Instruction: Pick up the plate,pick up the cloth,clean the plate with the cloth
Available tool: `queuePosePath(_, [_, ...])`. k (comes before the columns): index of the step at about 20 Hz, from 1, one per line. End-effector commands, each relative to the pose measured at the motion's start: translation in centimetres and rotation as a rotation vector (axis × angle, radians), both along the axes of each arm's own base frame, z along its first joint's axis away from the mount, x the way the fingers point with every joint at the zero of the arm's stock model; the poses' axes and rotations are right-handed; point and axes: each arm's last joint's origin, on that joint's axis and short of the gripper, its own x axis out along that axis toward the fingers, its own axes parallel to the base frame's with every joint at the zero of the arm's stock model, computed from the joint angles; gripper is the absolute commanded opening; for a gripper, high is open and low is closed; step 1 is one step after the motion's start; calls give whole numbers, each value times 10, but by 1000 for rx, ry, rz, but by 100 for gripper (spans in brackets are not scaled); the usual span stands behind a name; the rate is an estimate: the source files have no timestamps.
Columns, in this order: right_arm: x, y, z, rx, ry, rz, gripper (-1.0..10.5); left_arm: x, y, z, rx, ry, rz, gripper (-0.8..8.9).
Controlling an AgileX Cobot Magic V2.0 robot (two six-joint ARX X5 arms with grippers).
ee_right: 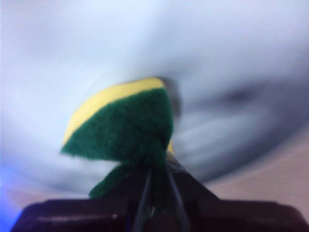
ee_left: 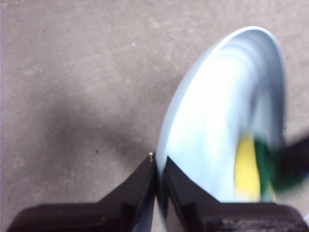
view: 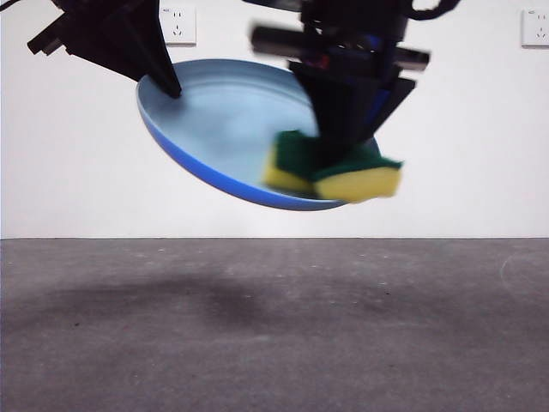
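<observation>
With the left gripper (view: 169,84) we are clamping the plate (view: 219,116) by its rim, holding it tilted in the air so its face is open to wiping. With the right gripper (view: 343,154) we are pinching the sponge (view: 330,169) against the plate's lower edge.

Both arms raised — left fingers (ee_left: 157,169) and right fingers (ee_right: 157,181) pinched

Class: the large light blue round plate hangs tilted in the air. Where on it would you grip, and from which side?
Grip the light blue round plate at its raised upper rim, coming edge-on from outside: it is shallow and thin there. The left gripper already pinches it so.
</observation>
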Motion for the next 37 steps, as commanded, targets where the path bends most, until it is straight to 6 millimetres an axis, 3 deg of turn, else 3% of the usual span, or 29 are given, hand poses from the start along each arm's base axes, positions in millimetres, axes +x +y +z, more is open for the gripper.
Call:
queuePosePath(1, [16,-4,-1,-2,-110,-78,-12,-3,-2,3,-60,16,-58,-8])
queuePosePath(5, [32,2,9,211,-168,-56,-12,-4,-3,3,-74,32,-86,-8])
queuePosePath(10, [36,14,18,449,-127,63,-12,-4,-3,3,-75,34,-91,-8])
queuePosePath(15, [26,18,24,511,-83,127,-12,-2,0,2,17,-22,-31,-8])
queuePosePath(19, [2,6,51,537,-113,156,-12,12,5,-11,197,-54,80,-8])
queuePosePath(23, [-20,-20,78,555,-144,152,-12,41,13,-40,291,17,143,-8])
queuePosePath(26, [-35,-44,95,521,-219,86,-12,66,21,-73,346,110,185,-8])
queuePosePath(32, [-56,-81,114,475,-303,-14,-12,92,34,-127,417,282,226,4])
queuePosePath(33, [-58,-84,115,476,-306,-20,-12,94,35,-131,422,296,229,43])
queuePosePath(36, [-59,-93,118,482,-318,-47,-12,95,35,-134,422,299,229,385])
queuePosePath(37, [-58,-94,118,482,-317,-56,-12,95,35,-134,418,299,234,408])
